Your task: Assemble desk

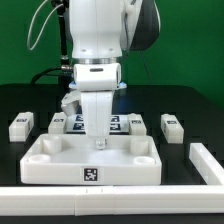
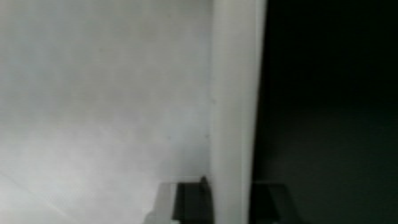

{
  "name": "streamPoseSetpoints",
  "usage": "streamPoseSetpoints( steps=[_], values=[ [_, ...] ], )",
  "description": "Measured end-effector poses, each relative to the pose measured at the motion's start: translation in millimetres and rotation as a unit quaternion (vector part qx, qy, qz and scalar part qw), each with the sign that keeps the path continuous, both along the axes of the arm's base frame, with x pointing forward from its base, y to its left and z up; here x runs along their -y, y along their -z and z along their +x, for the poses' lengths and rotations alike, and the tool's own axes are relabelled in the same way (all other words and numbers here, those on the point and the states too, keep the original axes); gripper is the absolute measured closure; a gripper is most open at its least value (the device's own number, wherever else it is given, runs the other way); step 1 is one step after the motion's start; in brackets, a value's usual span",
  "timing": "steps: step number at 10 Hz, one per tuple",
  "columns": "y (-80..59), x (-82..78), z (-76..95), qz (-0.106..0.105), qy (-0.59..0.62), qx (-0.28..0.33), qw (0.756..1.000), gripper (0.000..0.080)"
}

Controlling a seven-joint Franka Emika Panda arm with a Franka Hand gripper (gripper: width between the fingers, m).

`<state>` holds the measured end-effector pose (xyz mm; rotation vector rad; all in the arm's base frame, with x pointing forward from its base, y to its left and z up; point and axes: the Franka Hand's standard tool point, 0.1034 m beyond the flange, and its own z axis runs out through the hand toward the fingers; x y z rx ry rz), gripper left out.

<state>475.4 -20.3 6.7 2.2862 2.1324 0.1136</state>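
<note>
The white tray-like tabletop (image 1: 55, 160) lies in the middle of the table with a tag on its front wall. My gripper (image 1: 97, 132) reaches straight down onto its far wall. In the wrist view the tabletop's white floor (image 2: 107, 100) fills one side and its upright wall (image 2: 235, 90) runs between my two dark fingertips (image 2: 192, 203). The gripper (image 2: 230, 203) is shut on that wall. Several small white block legs lie behind the tabletop: two at the exterior view's left (image 1: 22, 125) (image 1: 57, 123) and two at its right (image 1: 138, 122) (image 1: 171, 125).
The marker board (image 1: 120, 122) lies flat behind the tabletop, partly hidden by my gripper. The white border rail runs along the front (image 1: 100, 203) and up the exterior view's right (image 1: 207, 160). The table is black.
</note>
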Motion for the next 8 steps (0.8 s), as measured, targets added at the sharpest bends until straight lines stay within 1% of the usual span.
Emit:
streamPoseSetpoints(
  steps=[3, 4, 6, 7, 8],
  values=[
    [0.0, 0.0, 0.0, 0.000, 0.000, 0.000, 1.000, 0.0742],
    [-0.2, -2.4, 1.9, 0.000, 0.000, 0.001, 1.000, 0.0742],
    [-0.2, -24.6, 18.5, 0.004, -0.011, 0.010, 1.000, 0.0742],
    [-0.3, -38.1, 27.2, 0.007, -0.011, 0.015, 1.000, 0.0742],
    [-0.5, -49.6, 38.2, 0.009, -0.013, 0.019, 1.000, 0.0742]
  ],
)
